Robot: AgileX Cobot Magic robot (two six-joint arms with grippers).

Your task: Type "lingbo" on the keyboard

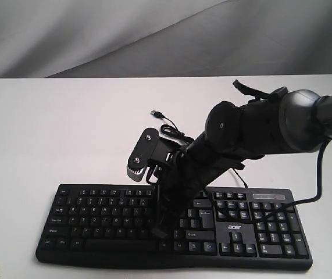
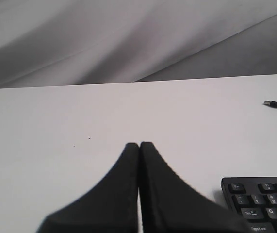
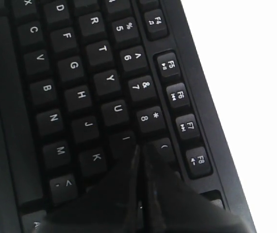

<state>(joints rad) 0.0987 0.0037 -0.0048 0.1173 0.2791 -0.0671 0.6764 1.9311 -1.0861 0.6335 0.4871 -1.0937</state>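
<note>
Looking at the exterior view, the keyboard (image 1: 96, 224) lies flat along the bottom of the frame on the white bench (image 1: 49, 128), with its number pad at the lower right. The right arm reaches in from the right edge and slants down to the middle of the keys, where the right end effector (image 1: 159, 231) sits among them. A USB plug (image 1: 156, 113) lies loose on the bench just above centre.

In the left wrist view, the left end effector (image 2: 139, 145) is clenched with nothing between its fingers. It hangs over bare bench, with a corner of the keyboard (image 2: 262, 199) nearby.

In the right wrist view, the right end effector (image 3: 140, 148) is likewise clenched and empty. Its tip is at the I key (image 3: 124, 140), though I can't quite tell whether it is pressing down.
</note>
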